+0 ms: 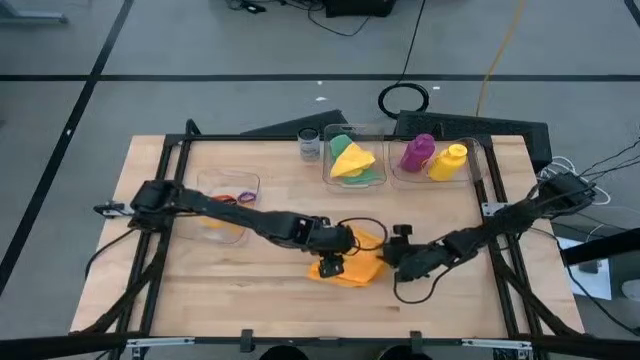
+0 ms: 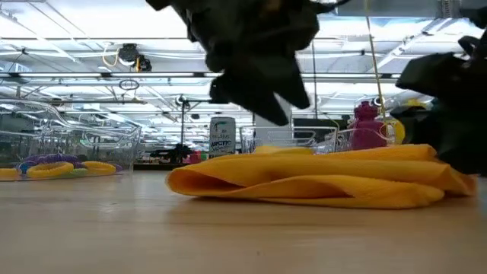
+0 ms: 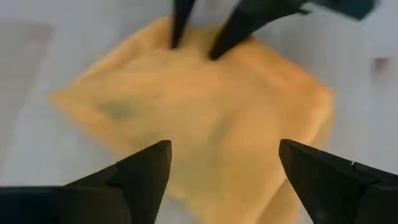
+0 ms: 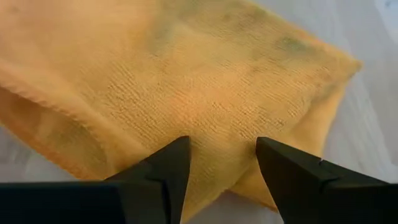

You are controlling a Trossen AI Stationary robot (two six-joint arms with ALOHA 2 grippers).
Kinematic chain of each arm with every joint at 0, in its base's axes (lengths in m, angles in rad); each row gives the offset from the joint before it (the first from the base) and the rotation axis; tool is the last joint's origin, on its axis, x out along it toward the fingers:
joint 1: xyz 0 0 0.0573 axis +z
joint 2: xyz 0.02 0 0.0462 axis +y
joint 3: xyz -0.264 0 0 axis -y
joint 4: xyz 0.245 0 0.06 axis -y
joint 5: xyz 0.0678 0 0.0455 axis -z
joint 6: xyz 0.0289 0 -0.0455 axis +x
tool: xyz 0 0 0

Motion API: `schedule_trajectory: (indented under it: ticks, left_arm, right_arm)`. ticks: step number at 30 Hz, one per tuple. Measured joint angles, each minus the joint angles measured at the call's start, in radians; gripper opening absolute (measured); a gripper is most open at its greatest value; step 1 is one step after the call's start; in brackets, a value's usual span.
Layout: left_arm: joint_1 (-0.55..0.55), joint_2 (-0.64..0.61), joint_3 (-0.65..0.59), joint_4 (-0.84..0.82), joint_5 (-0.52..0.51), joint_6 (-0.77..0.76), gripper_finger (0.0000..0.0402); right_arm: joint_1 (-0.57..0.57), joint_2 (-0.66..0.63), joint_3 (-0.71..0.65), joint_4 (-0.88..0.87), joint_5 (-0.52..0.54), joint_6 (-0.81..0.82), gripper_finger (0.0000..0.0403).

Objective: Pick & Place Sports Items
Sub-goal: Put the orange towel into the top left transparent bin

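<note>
Both grippers, left [image 3: 221,171] and right [image 4: 222,163], hover with fingers parted over the orange cloth [image 1: 350,268]; one label is partly readable.

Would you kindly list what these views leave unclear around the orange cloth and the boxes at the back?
- Orange cloth, high view: its middle is covered by the left gripper and right gripper.
- Right gripper, low view: cut off at the picture's edge, so contact with the cloth is unclear.
- Elastic rings, high view: too small to count.
- Grey can: label too small to read fully.
</note>
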Motion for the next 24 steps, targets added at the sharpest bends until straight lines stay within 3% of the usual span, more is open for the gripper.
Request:
schedule_trajectory:
  ticks: [5,12,21,24]
  left_arm:
    - [0.016,-0.010,0.000,-0.059,-0.098,-0.022,0.0253]
    - [0.040,-0.010,0.000,-0.065,-0.149,0.024,0.0253]
    - [0.069,-0.010,-0.078,0.002,-0.081,-0.024,0.0253]
    - [0.079,-0.010,-0.127,0.071,0.001,-0.036,0.0253]
  right_arm:
    - [-0.011,-0.001,0.000,0.000,0.002,0.004,0.0139]
    - [0.021,-0.045,-0.001,0.003,0.048,-0.015,0.0139]
    - [0.080,-0.076,-0.001,0.004,0.106,-0.024,0.0139]
    - [0.084,-0.076,-0.001,0.004,0.107,-0.023,0.0139]
